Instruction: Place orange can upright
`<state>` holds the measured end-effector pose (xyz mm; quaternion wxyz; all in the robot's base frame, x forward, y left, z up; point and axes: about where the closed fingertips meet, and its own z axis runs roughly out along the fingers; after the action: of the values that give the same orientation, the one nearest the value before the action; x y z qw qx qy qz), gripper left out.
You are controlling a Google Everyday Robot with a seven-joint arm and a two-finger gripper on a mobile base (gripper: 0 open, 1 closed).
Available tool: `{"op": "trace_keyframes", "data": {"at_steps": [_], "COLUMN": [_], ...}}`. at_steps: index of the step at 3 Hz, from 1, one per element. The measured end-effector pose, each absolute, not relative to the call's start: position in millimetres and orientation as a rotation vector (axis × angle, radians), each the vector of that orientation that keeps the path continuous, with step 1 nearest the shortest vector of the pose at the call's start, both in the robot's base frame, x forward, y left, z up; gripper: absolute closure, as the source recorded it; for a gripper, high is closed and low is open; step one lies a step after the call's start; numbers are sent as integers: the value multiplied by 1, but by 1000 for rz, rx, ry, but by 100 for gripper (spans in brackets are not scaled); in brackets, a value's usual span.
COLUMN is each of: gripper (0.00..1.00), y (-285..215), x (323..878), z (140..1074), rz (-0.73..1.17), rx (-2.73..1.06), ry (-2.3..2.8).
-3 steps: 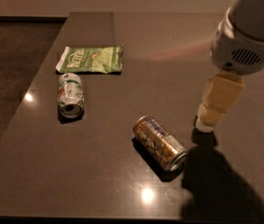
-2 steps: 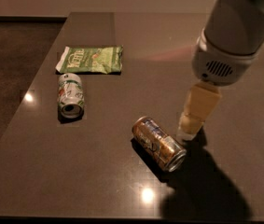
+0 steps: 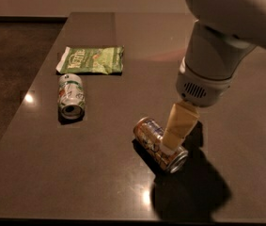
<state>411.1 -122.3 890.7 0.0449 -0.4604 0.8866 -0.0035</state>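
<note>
The orange can (image 3: pixel 152 140) lies on its side on the dark table (image 3: pixel 123 55), right of the middle, its silver ends pointing to the far left and the near right. My gripper (image 3: pixel 168 147) comes down from the upper right and its cream tip is at the can's middle, on or just over its top side. The cream tip hides part of the can's top side.
A green-and-white can (image 3: pixel 71 96) lies on its side at the left. A green snack bag (image 3: pixel 91 60) lies flat behind it. The table's front edge runs along the bottom, its left edge slants past the two green items.
My gripper has moved left and down, from beside the can's right end to right over the can's middle. The can and the other things have not moved.
</note>
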Motion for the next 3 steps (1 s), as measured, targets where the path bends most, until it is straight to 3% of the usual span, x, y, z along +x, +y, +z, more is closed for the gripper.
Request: {"op": "trace_keyframes", "data": {"at_steps": [3], "gripper": [0], "y": [-86], "x": [406], "z": [865], "rz": [-13], "rx": [-1171], "ry": [2848]}}
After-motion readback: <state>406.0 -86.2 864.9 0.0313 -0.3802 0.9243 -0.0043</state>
